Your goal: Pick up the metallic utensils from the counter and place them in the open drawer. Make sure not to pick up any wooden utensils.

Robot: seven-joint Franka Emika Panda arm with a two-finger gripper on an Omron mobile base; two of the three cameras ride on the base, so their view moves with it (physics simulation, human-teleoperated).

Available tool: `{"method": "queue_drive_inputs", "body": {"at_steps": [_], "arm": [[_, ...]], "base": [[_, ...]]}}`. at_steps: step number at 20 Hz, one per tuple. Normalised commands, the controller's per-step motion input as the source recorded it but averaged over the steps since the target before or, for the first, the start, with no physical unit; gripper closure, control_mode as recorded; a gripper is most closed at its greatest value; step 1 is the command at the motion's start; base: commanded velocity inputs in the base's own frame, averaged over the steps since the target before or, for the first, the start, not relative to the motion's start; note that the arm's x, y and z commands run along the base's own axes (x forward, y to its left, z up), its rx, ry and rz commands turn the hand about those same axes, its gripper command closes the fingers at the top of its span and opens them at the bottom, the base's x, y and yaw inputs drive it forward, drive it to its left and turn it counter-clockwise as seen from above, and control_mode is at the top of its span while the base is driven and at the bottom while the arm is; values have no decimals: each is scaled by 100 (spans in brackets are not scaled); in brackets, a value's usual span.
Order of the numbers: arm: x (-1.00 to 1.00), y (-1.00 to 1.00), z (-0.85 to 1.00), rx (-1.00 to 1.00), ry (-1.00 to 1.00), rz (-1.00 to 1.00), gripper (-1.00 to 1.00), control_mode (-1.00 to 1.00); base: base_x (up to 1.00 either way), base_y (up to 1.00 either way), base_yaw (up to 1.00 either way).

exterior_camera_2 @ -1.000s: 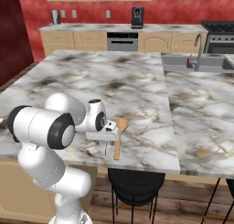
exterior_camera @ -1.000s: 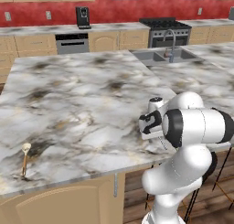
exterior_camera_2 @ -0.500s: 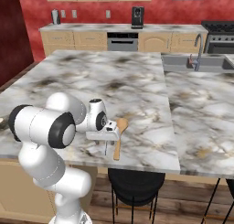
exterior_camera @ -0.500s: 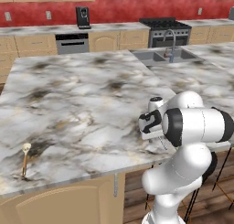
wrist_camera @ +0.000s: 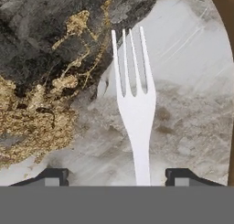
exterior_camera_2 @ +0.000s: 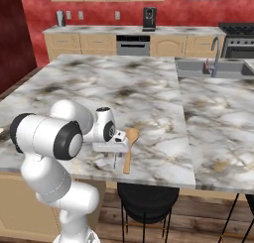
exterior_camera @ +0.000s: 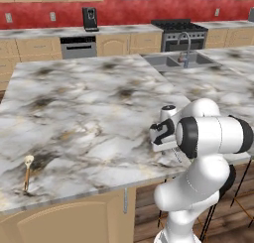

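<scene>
A pale silvery fork (wrist_camera: 135, 109), one of the metallic utensils, lies flat on the marble counter (exterior_camera: 89, 98) with its tines pointing away from the hand. My gripper (wrist_camera: 119, 176) hangs just above it, its fingers apart on either side of the fork's handle and clear of it. In the base views the gripper (exterior_camera_2: 115, 157) points down at the counter's near edge, right beside a brown wooden spoon (exterior_camera_2: 130, 147). That spoon's edge (wrist_camera: 225, 13) runs along the right of the hand view. A spoon with a wooden handle (exterior_camera: 27, 171) lies far to the left. The open drawer is out of view.
A sink with a faucet (exterior_camera: 184, 53) is set into the counter at the back right. A black stool (exterior_camera_2: 146, 197) stands under the counter edge below the gripper. The back wall holds cabinets, a stove (exterior_camera: 181, 31) and a coffee maker (exterior_camera: 90, 18).
</scene>
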Motion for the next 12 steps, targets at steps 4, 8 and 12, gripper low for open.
{"method": "queue_drive_inputs", "body": {"at_steps": [4,8,12], "arm": [[0,13,-18,0,0,0,100,-100],[0,13,-17,0,0,0,100,-100],[0,11,-10,0,0,0,100,-100]], "base": [[0,0,0],[0,0,0],[0,0,0]]}}
